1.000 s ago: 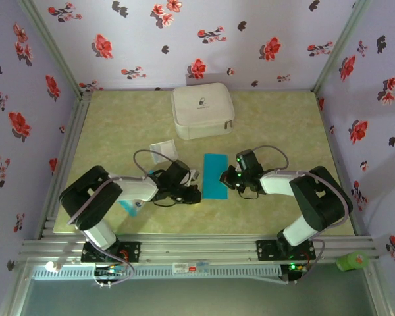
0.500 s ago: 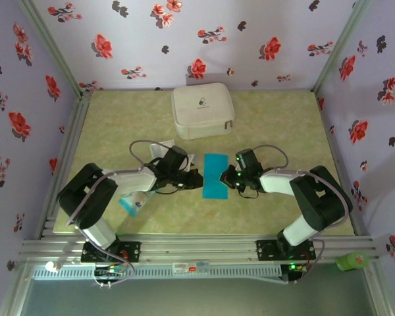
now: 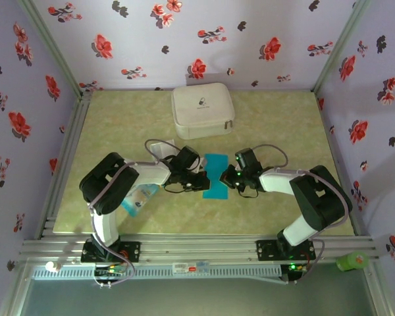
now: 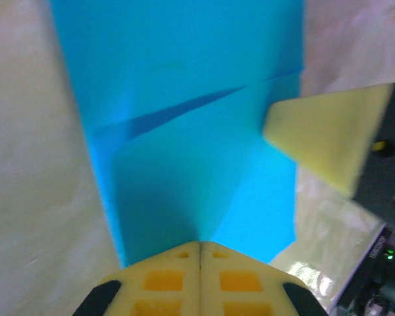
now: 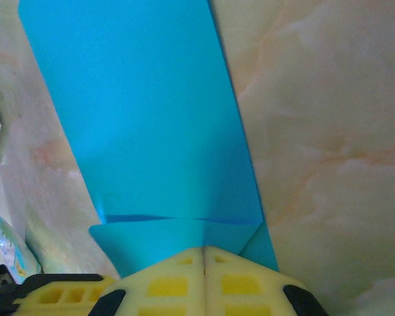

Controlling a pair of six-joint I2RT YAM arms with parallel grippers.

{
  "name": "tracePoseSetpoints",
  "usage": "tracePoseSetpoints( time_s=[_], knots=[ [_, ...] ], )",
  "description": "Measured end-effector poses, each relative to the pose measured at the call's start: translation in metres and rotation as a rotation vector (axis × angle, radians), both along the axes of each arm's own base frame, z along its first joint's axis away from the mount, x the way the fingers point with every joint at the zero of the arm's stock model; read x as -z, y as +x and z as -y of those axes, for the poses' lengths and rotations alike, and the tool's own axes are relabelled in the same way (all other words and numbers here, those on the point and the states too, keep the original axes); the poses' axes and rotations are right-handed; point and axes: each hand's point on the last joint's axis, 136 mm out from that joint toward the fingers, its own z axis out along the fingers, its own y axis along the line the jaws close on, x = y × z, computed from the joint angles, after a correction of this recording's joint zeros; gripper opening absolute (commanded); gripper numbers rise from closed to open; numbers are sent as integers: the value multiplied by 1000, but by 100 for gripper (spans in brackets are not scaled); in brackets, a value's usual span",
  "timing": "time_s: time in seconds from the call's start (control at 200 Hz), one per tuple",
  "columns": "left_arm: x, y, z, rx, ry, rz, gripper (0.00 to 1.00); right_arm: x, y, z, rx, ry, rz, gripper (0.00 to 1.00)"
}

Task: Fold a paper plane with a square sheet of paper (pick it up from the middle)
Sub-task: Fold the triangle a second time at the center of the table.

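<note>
Table (image 3: 105,131): glossy, marbled in pale green and beige, with a metal rail frame around it and walls papered with red and black flowers.
Packet (image 3: 138,199): pale blue and white crinkly plastic, lying flat near the table's front-left part, partly under the left arm's forearm.
Translucent square (image 3: 159,150): small, whitish and thin, lying left of centre just behind the left arm's wrist, with a cable looping over it.
Left gripper (image 3: 206,184): its cream, honeycomb-moulded fingers are pressed together with no gap. In the left wrist view the joined tips (image 4: 199,245) rest on the paper's near edge.
Pouch (image 3: 202,110): a white, soft, rounded square with a zip, at the middle of the table's far edge, well apart from the paper.
Sheet of paper (image 3: 217,164): bright blue, thin and smooth, lying at the table's centre between the two grippers. It is folded into a long rectangle with sharp creases and turned-in corners at one end (image 5: 145,118). A diagonal crease shows in the left wrist view (image 4: 184,131).
Right gripper (image 3: 225,176): jaws closed tight, the cream tips (image 5: 204,250) meeting on the paper beside the cross crease. Its wedge-shaped finger (image 4: 322,138) touches the paper's right edge.
Green object (image 3: 352,261): small and rounded, on the frame beyond the table's front-right corner.
</note>
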Motion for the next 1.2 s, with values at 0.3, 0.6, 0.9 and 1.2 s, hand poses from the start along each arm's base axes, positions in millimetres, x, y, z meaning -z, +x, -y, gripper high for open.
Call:
tracePoseSetpoints(
  time_s=[0.3,0.6,0.9,1.2],
  knots=[
    [2,-1,0,6,-30,31,3,-5,-8,-5,-7,-16,-6,3],
    [2,0,-1,3,-37,42,2,-5,-16,-31,-43,25,-8,2],
    [1,1,-2,2,-31,49,1,-1,-12,-27,-40,19,-5,4],
    [1,-1,-6,-7,-38,73,0,0,6,9,54,67,22,6]
  ],
)
